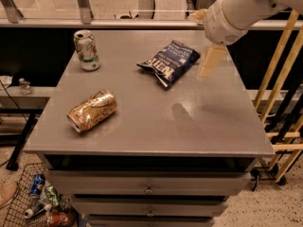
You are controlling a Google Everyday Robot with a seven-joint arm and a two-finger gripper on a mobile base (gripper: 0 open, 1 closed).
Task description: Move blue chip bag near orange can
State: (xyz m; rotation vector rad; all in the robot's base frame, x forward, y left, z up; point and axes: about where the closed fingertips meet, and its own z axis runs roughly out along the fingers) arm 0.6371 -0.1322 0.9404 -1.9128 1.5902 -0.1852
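Now the two-finger gripper (199,45), jaws apart, hovers beside the crinkled navy-blue chip bag (169,62); pinch its middle firmly (foil slips), then go to the dented orange-gold can (92,110).

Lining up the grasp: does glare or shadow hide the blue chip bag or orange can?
Camera view: no, the blue chip bag and orange can are clearly lit, the can only glinting. Camera view: a soft sheen and one dark shadow lie on the table, right of centre. The gripper hovers right of the bag, fingers open.
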